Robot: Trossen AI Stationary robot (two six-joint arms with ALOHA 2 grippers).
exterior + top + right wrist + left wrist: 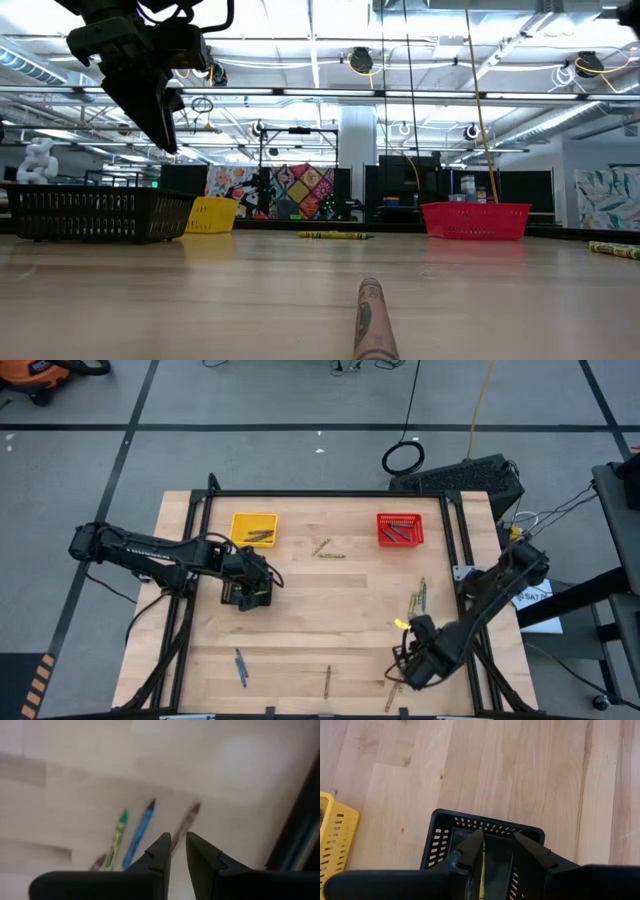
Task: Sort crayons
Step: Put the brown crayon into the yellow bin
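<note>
Left gripper [496, 845] open over black basket [445, 822], yellow crayon [482, 870] lying in it. Right gripper [178, 845] narrow, empty.

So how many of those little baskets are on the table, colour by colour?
Yellow basket: 1
Red basket: 1
Black basket: 1
Total: 3 baskets
</note>
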